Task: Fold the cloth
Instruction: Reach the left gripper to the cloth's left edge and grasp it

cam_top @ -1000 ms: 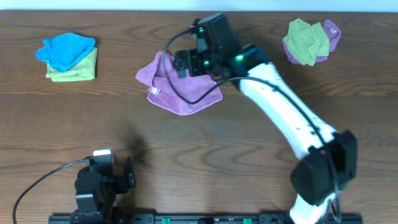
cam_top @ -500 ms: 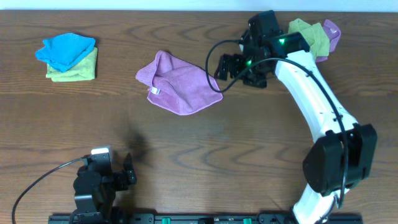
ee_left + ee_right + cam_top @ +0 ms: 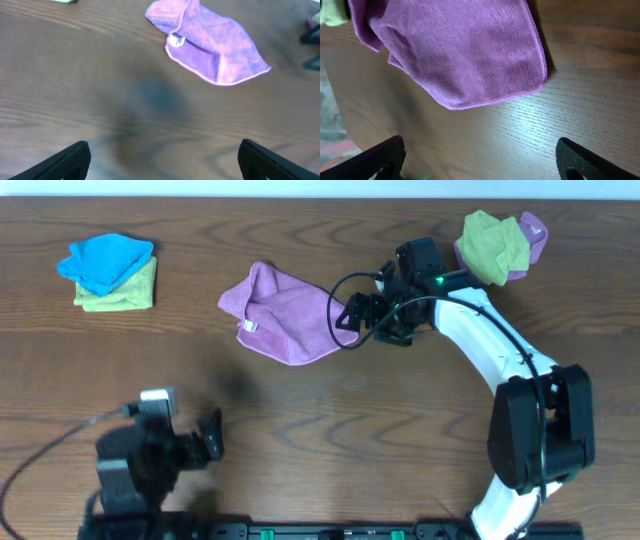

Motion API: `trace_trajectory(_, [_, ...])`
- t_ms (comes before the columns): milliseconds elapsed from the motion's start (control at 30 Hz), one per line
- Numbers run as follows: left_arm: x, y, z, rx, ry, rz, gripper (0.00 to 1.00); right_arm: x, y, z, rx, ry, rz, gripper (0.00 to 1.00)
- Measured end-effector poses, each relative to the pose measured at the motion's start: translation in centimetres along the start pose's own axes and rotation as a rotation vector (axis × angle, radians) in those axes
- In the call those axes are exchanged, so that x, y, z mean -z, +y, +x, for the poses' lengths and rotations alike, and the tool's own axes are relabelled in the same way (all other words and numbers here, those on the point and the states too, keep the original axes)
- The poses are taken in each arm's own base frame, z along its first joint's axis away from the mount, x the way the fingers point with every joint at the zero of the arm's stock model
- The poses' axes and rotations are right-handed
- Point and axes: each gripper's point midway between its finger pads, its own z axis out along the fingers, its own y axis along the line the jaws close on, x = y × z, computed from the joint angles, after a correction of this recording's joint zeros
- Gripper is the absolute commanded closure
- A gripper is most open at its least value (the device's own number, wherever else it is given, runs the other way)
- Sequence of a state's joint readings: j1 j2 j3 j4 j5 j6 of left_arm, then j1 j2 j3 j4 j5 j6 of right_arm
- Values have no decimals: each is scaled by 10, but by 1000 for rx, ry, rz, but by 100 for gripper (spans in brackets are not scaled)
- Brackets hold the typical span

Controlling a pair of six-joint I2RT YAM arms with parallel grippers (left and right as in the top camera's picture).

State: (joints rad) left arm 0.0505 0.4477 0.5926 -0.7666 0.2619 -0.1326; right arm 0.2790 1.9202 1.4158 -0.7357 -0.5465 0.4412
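Note:
The purple-magenta cloth [image 3: 285,313] lies loosely folded on the brown table [image 3: 400,400], back centre, with a white tag on its left edge. It also shows in the left wrist view [image 3: 210,47] and the right wrist view [image 3: 455,50]. My right gripper [image 3: 350,313] is open and empty just off the cloth's right edge; in its wrist view [image 3: 480,160] the jaws stand wide apart over bare wood beside the cloth's hem. My left gripper [image 3: 210,438] is open and empty near the front left, well short of the cloth; in its wrist view [image 3: 162,160] it is over bare table.
A bright blue cloth [image 3: 105,260] lies on a lime-green cloth [image 3: 125,295] at the back left. A lime-green cloth [image 3: 492,245] lies on another purple one [image 3: 535,228] at the back right, close behind my right arm.
My right gripper has left the top of the cloth, swung right, then come back down to the cloth's right edge, empty. My left arm has risen a little.

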Motion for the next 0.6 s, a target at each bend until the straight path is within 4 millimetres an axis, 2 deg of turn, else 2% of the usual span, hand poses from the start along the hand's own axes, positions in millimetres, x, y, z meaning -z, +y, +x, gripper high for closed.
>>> trace_trajectory(200, [-7, -17, -42, 95, 279, 0, 5, -4, -1, -4, 2, -10, -4, 7])
trace_trajectory(333, [-34, -30, -75, 157, 385, 39, 5, -22, -11, -7, -10, 5, 2, 7])
trace_trajectory(433, [-57, -31, -73, 239, 448, 52, 5, -37, -22, -6, -33, 31, 15, 7])
trace_trajectory(600, [-93, -37, -67, 422, 528, 84, 5, -47, -28, -9, -44, 30, 15, 7])
